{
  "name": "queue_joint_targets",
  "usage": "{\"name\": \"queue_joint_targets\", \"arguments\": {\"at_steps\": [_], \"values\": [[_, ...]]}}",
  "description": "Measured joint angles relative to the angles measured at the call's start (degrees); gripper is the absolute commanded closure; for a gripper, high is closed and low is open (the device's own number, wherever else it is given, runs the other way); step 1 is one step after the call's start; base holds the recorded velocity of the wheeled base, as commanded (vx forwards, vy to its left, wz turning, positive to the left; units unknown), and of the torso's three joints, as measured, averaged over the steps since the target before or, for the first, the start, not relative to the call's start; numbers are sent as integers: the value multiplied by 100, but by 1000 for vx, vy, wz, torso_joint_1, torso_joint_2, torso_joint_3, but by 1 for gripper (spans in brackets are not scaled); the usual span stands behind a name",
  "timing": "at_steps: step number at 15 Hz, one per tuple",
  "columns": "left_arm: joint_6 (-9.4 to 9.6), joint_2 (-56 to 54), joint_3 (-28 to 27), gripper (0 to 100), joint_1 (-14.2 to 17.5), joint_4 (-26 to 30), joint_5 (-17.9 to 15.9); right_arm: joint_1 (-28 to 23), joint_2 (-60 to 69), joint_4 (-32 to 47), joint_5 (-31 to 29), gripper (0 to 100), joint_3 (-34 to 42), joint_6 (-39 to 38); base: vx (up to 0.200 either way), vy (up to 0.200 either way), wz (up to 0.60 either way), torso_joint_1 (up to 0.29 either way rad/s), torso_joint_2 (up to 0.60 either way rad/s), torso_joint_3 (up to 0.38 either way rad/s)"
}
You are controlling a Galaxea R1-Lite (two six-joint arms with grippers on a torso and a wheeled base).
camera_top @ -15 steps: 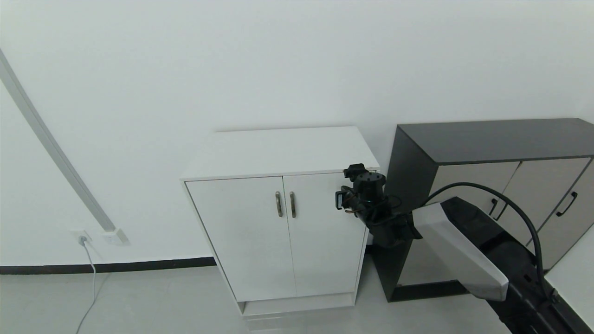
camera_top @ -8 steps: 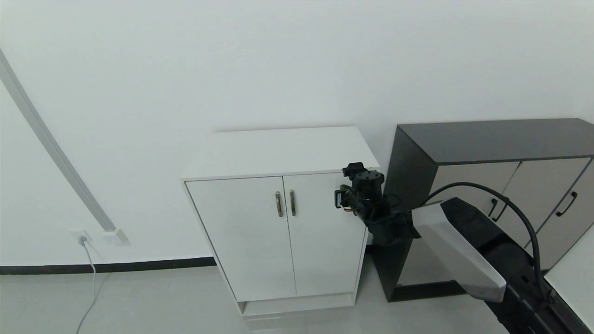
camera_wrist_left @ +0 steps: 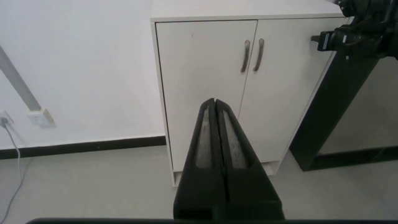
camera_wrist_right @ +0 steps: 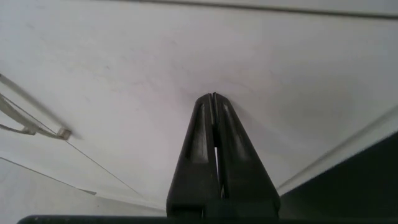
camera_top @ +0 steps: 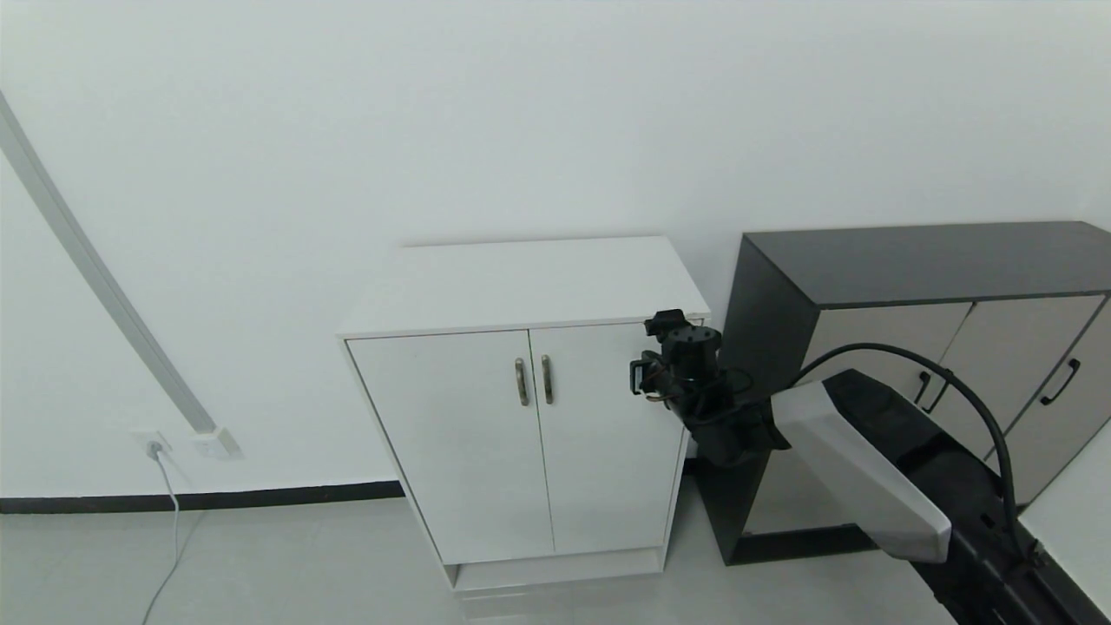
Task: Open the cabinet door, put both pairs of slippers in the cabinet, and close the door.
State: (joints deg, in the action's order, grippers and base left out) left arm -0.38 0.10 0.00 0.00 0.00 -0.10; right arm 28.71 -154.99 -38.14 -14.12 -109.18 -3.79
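The right claw (camera_wrist_right: 213, 96), fingers pinched together on nothing, sits tip-first at the face of the closed right door (camera_top: 608, 451) of the white cabinet (camera_top: 521, 282), its handles (camera_top: 548, 380) off to the claw's left, while the left claw (camera_wrist_left: 215, 102), likewise pinched together and empty, faces the cabinet from farther back.

On my right: dark cabinet (camera_top: 920, 260), grey doors shut, black handle (camera_top: 1063, 382). On my left: white wall conduit (camera_top: 95, 269) slants down to a junction box (camera_top: 213, 443). Beside it is an outlet (camera_top: 152, 448) (plug in), with a grey cable (camera_top: 169, 538) trailing to the floor. Black skirting (camera_top: 217, 499) runs along the wall foot.
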Motion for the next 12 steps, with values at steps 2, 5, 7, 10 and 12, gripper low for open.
{"name": "queue_joint_targets", "arguments": {"at_steps": [2,5,7,10,12], "values": [[0,0,0,100,0,0,0,26,205,-223,-6,100,527,-4,0,0,0,0,0,0],[-5,0,0,100,0,0,0,30,684,-641,-9,100,1556,-22,0,0,0,0,0,0],[-5,0,0,100,0,0,0,67,1062,-931,-5,100,2271,-28,0,0,0,0,0,0],[-5,0,0,100,0,0,0,78,1707,-1404,-5,100,3418,-33,0,0,0,0,0,0],[-5,0,0,100,0,0,0,84,2177,-1730,-9,100,4203,-28,0,0,0,0,0,0]]}}
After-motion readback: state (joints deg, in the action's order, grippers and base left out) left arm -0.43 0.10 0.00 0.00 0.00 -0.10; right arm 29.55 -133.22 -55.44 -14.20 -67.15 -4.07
